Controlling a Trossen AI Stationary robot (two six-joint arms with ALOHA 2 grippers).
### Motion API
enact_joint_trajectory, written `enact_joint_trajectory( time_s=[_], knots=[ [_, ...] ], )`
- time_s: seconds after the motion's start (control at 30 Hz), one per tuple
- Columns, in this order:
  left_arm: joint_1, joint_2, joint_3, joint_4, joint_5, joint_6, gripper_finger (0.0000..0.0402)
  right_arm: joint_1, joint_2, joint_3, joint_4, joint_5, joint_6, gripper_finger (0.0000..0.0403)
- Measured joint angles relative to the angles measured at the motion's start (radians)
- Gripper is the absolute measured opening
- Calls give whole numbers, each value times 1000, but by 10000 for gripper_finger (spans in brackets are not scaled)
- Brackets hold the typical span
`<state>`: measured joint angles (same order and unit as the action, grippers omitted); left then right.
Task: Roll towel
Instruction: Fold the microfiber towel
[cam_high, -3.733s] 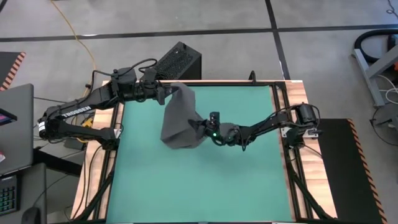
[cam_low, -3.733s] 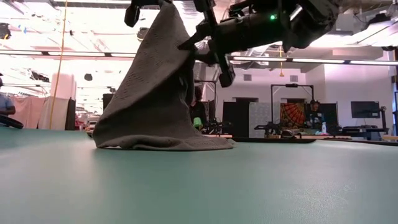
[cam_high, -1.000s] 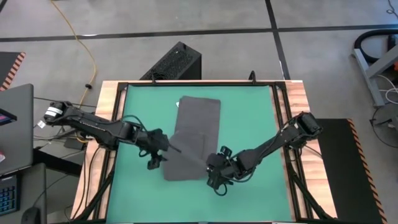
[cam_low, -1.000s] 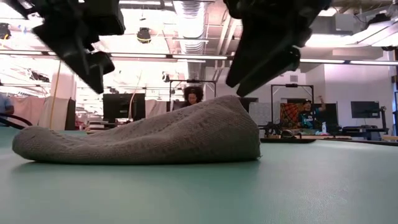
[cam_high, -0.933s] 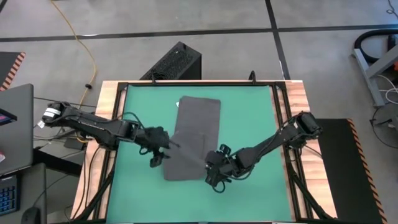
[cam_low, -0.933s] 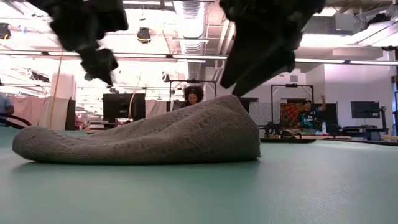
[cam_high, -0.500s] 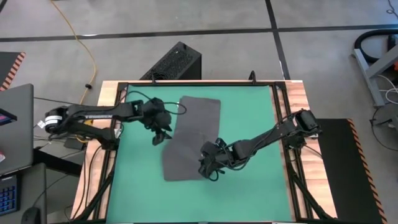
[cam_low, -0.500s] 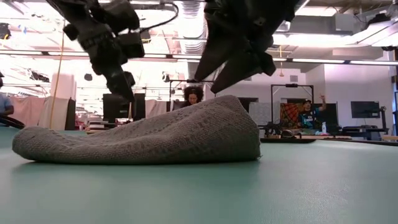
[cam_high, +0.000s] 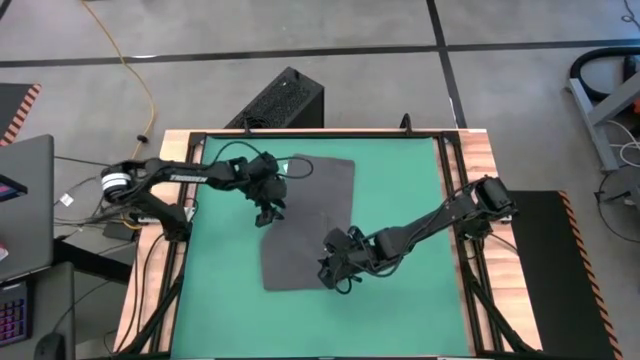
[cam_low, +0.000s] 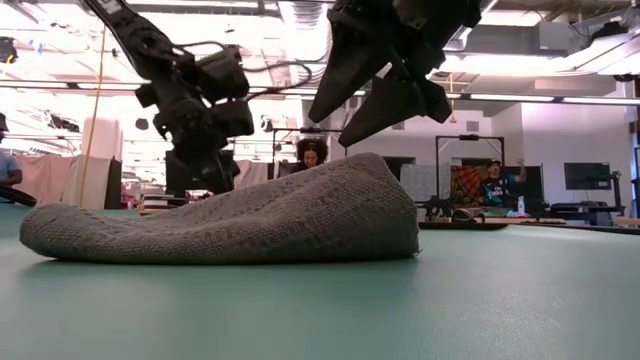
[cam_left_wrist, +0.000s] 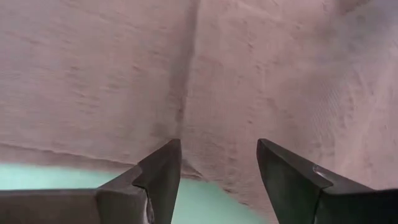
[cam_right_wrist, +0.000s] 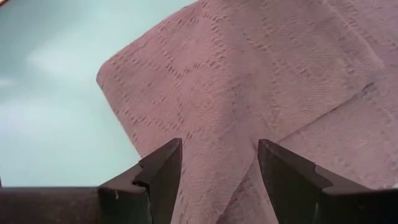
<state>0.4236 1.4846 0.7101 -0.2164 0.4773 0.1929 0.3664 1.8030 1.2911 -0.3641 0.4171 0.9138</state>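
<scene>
Hovering open fingers (cam_high: 268, 213) above towel (cam_high: 305, 225)

Black jointed arms; looped black cables; white lettering on left arm (cam_high: 180, 175).

towel (cam_high: 308, 220): on mat (cam_high: 400, 200), centre | left gripper (cam_high: 268, 212): above towel's left edge | right gripper (cam_high: 332, 268): above towel's near right corner | black box (cam_high: 283, 100): on floor behind the mat

The towel (cam_high: 308, 222) runs past the frame edges in both wrist views, so its outline is incomplete there. In the low view its raised near fold hides the far part. Its white tag shows at its far left edge in the high view.
</scene>
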Motion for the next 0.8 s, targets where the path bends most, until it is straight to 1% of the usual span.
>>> enact_joint_trajectory(
  time_s=[0.13,0.2,0.3,0.37,0.43,0.5,0.7,0.8],
  knots=[
    [-1,65,0,5,-8,21,199,-1,0,0,7,0,6,233],
    [0,81,0,8,3,18,199,-1,0,0,8,0,13,233],
    [-1,80,0,0,77,-1,196,0,0,0,8,0,29,233],
    [-1,68,0,-10,122,-25,186,0,0,0,9,0,30,233],
    [-2,49,0,-10,148,-58,166,0,0,0,7,0,30,233],
    [-4,27,0,-13,160,-85,134,-1,0,0,6,0,30,233],
    [-45,-11,0,-5,169,-104,17,-9,0,0,5,1,21,233],
    [-81,-15,5,-13,169,-150,5,-17,0,0,6,9,-26,233]
  ],
)
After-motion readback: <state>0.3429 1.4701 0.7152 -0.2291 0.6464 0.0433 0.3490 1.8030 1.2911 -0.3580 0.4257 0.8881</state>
